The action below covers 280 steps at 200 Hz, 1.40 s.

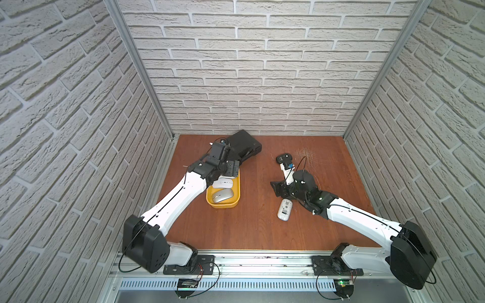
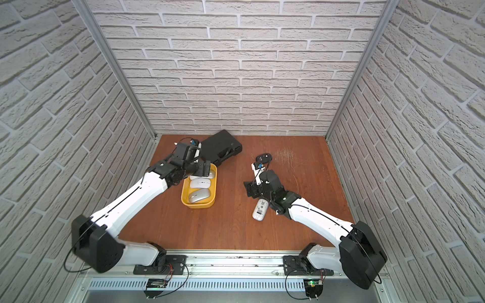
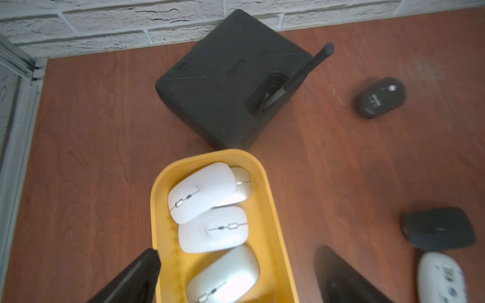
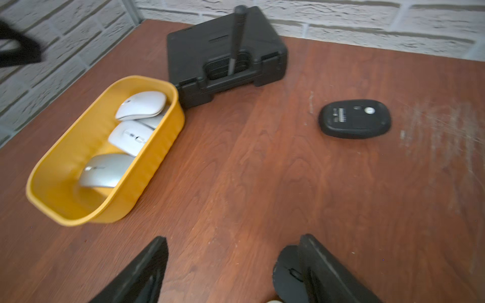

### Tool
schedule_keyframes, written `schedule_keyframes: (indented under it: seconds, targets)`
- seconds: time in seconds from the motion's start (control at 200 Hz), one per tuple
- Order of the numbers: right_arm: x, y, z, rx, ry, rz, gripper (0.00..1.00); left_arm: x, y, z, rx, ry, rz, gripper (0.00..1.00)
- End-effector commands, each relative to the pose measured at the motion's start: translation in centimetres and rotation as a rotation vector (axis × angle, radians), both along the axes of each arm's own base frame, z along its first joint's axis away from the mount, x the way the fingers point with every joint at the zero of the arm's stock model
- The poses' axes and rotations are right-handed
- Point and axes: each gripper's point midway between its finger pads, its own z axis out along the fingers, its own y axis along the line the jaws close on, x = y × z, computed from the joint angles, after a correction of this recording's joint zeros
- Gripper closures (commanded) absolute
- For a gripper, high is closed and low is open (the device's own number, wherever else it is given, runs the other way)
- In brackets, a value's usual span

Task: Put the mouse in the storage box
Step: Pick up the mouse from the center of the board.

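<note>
**Right gripper** [image 4: 231,240]: jaws partly apart, gripping nothing. A black mouse [image 4: 287,267] lies on the table [image 4: 262,170] between them, against the inner face of one finger only. Its long axis cannot be read, as the frame edge cuts most of it off. The right arm is plainly the nearer one.

**Storage box** [image 1: 223,206]: lies well apart, to the robot's left of this gripper, with its long axis running front to back. It is smooth yellow plastic with low, faintly ribbed walls and rounded corners. It already holds four pale mice [image 3: 212,230], one tilted onto another.

**Left gripper** [image 3: 237,253]: spread wide and empty, hanging over the box with its fingers astride the short width.

**Still loose:** a white mouse [image 1: 284,209] belly-up beside the right arm, and a second black mouse [image 1: 284,158] belly-up farther back. All have hard, glossy, low-domed shells and would probably slip under an off-centre pinch.
</note>
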Motion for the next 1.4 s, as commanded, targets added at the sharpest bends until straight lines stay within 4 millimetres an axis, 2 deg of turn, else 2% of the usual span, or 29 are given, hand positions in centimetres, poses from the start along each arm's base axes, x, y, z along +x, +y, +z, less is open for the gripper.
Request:
schedule_keyframes:
  seconds: [0.0,0.145,0.355,0.485,0.655,0.695,0.715,0.76,0.865,1.0,1.12,1.395]
  targets:
    - [-0.1,-3.3,-2.4,-0.020,0.148,-0.154,0.18,-3.1,-0.5,-1.3,-0.101,0.090,-0.039,0.04]
    - [1.0,-5.7,-5.0,-0.004,0.304,-0.233,0.18,-5.9,-0.3,-2.0,-0.173,0.126,-0.053,0.04]
    - [3.9,-6.4,-7.0,0.017,0.402,-0.264,0.18,-8.1,0.2,-2.4,-0.221,0.132,-0.056,0.04]
    - [6.7,-6.8,-7.8,-0.009,0.456,-0.354,0.17,-8.7,0.5,-2.8,-0.216,0.144,-0.048,0.04]
    - [11.0,-6.6,-8.0,0.032,0.555,-0.546,0.12,-9.1,1.0,-2.8,-0.211,0.140,-0.039,0.04]
    - [12.0,-6.8,-7.4,0.056,0.562,-0.603,0.12,-9.1,1.1,-2.7,-0.213,0.138,-0.035,0.04]
    - [12.4,-7.0,-8.5,0.055,0.591,-0.638,0.12,-9.1,1.1,-2.7,-0.213,0.136,-0.036,0.04]
    - [13.4,-7.0,-8.7,0.102,0.611,-0.696,0.12,-9.3,1.2,-2.7,-0.211,0.136,-0.033,0.04]
    - [15.2,-7.4,-8.6,0.178,0.635,-0.837,0.10,-9.6,1.6,-2.7,-0.206,0.136,-0.023,0.04]
    - [17.3,-7.0,-7.8,0.238,0.630,-0.912,0.09,-10.0,2.0,-2.8,-0.196,0.134,-0.016,0.04]
    - [18.4,-6.9,-8.6,0.260,0.642,-0.959,0.05,-10.1,2.2,-2.8,-0.193,0.132,-0.012,0.03]
    - [19.5,-7.0,-10.9,0.264,0.669,-1.034,0.03,-10.4,2.4,-2.9,-0.185,0.130,-0.007,0.03]
